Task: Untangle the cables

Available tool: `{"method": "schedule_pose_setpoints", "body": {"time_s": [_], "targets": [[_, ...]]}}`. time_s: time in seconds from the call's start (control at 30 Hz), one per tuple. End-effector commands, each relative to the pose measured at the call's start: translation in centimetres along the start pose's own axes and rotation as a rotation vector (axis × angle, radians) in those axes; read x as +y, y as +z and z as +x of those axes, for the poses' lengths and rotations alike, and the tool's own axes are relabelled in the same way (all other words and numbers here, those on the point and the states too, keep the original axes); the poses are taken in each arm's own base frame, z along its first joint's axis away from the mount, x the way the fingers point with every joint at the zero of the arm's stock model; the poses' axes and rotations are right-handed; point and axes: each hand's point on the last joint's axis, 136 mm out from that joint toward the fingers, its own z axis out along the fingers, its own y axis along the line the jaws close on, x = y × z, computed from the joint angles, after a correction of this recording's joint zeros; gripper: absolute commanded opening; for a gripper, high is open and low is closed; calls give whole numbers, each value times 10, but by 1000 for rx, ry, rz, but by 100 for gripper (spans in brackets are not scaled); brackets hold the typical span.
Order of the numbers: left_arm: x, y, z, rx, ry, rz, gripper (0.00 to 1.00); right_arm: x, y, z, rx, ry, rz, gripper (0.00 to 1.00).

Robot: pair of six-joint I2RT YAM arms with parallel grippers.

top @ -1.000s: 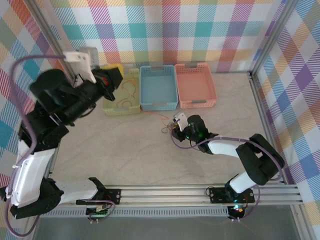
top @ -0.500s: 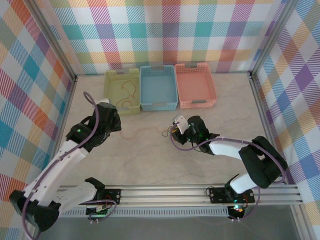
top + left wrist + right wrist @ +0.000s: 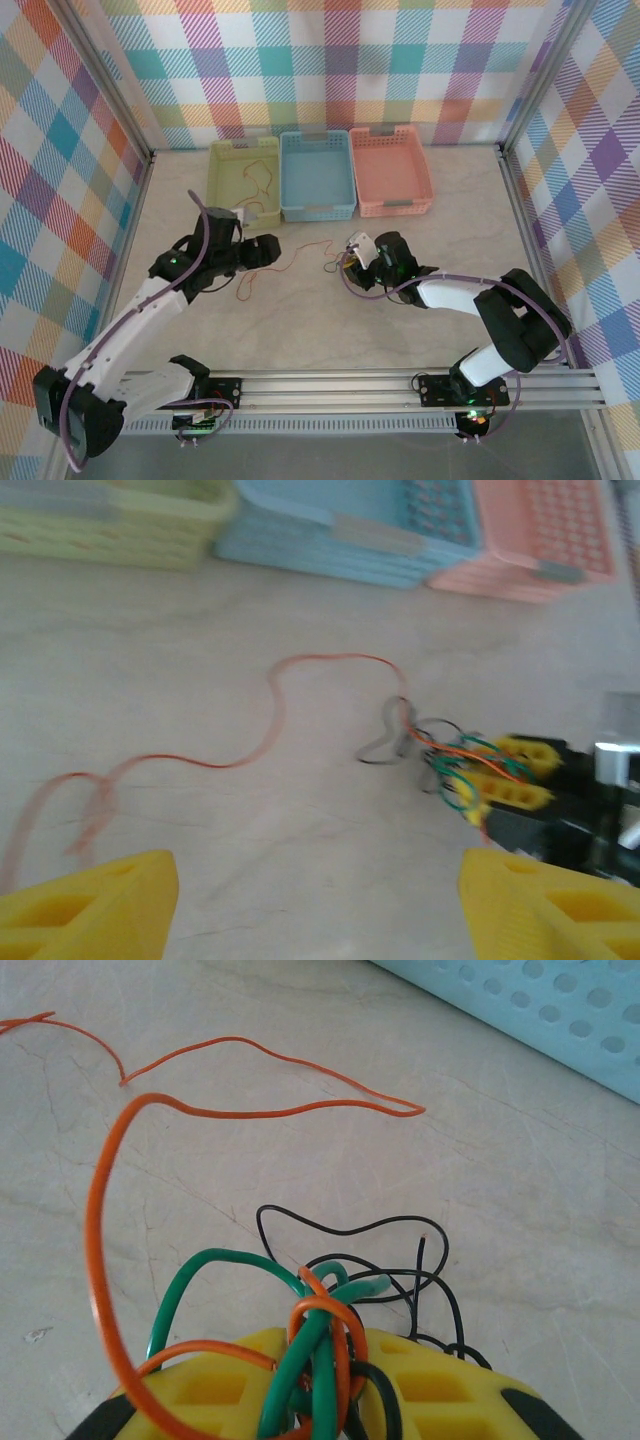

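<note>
Lining the back, three baskets seem meant for freed strands. The right gripper clamps the tangle of cables on the table, likely as an anchor. The left gripper gapes wide by the orange strand trailing from the tangle.
</note>
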Motion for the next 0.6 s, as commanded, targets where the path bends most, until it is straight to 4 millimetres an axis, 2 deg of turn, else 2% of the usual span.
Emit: {"method": "schedule_pose_setpoints", "body": {"time_s": [0.0,0.13,0.27,0.57], "targets": [[-43,23,7,96,-117,262,72,0,-3,-15,-51,5,-18,24],[-59,53,16,128,-279,350,72,1,-3,-16,-57,5,-25,24],[-79,78,28,167,-338,377,71,1,-4,-17,-64,4,-27,24],[-106,124,29,199,-437,421,65,2,-5,-18,-68,-1,-30,24]]}}
